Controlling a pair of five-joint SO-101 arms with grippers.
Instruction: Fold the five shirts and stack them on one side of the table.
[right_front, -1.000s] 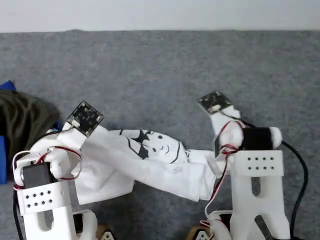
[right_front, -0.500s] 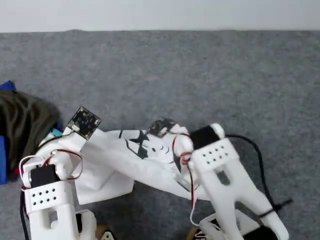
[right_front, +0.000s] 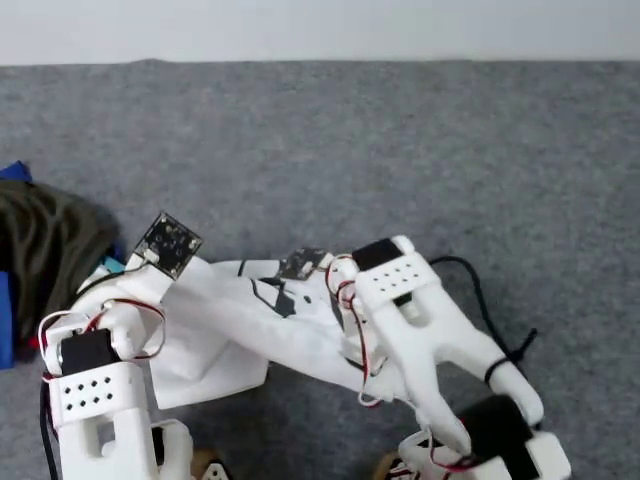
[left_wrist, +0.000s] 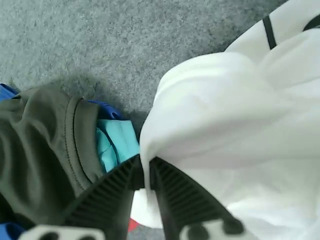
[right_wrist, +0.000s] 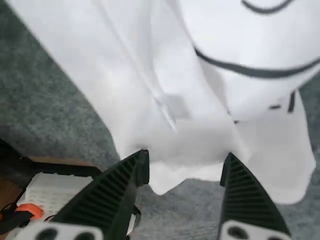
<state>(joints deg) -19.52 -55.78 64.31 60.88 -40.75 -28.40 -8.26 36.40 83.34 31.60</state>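
Left gripper (left_wrist: 145, 171) on white shirt (left_wrist: 225, 125) edge

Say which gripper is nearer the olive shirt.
Left. The left gripper pinches the white shirt beside the olive shirt; the right gripper is open over the white shirt, farther off.

High camera looks down over table (right_front: 400, 130); wrist cameras sit close above shared white shirt (left_wrist: 240, 125).

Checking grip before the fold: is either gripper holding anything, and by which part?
The left gripper pinches the shirt at a bunched fold; the right gripper is open, holding nothing.
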